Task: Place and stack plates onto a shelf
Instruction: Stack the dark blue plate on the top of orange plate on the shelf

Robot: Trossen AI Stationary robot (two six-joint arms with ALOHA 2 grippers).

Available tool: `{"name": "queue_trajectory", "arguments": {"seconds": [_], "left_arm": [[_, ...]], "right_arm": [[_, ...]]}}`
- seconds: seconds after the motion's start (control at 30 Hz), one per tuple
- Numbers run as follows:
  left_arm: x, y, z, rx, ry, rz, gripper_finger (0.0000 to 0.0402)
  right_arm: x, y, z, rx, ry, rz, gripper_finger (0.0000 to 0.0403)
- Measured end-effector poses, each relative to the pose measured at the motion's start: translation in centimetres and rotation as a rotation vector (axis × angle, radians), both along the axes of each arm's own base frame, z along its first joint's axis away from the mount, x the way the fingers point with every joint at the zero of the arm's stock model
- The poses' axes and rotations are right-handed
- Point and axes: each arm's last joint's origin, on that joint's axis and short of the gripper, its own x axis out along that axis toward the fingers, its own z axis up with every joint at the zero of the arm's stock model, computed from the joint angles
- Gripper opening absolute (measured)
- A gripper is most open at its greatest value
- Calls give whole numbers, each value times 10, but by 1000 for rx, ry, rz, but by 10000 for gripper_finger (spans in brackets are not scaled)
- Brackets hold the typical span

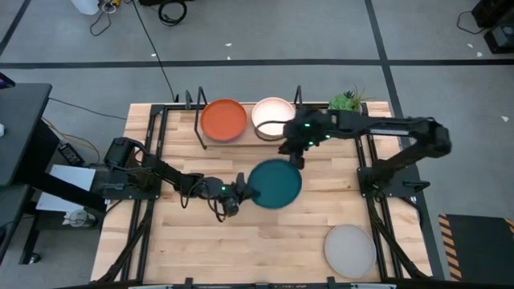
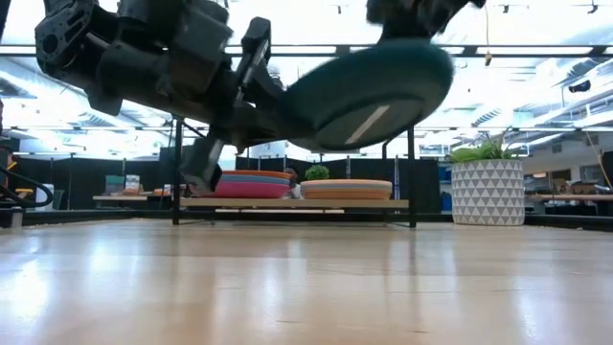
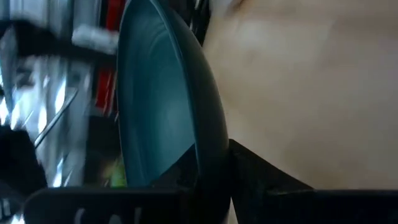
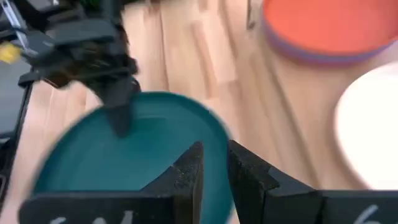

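A dark teal plate hangs over the middle of the table, tilted, with my left gripper shut on its rim. My right gripper stands open above the plate's far right rim, touching nothing; its wrist view shows the plate below its parted fingers. The shelf stands at the table's far side. It carries one stack topped by an orange plate and another topped by a cream plate. A grey plate lies flat on the table at the near right. My left gripper pinches the teal plate's rim on the side toward the table's left, one finger on the upper face and one under it. The fingers come about level from the table's left. The plate is lifted clear and tilted, its free side higher.
A potted plant in a white patterned pot stands at the far right beside the shelf. Black upright frames close the shelf's ends. Bare tabletop lies in front of the plate.
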Motion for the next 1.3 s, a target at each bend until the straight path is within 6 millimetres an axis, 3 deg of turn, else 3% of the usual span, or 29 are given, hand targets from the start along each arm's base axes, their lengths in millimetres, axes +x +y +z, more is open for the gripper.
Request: {"name": "queue_trajectory", "arguments": {"seconds": [0.13,0.27,0.4,0.53,0.83,1.07,1.3], "left_arm": [[-1,4,2,71,-19,187,63],[-3,9,6,143,-48,424,63],[-7,15,9,216,-53,686,63],[-10,19,9,275,-22,825,63],[-18,43,32,225,-30,950,41],[-35,68,56,30,-5,855,40],[-55,102,55,-179,103,899,40]], "right_arm": [[-20,16,25,-105,-83,-43,76],[-31,30,38,-165,-123,-60,76],[-33,38,38,-190,-110,-79,75],[-26,40,30,-199,-77,-75,75],[-5,40,6,-212,24,-49,75],[-1,40,2,-221,40,-35,75],[-1,41,2,-214,38,-17,75]]}}
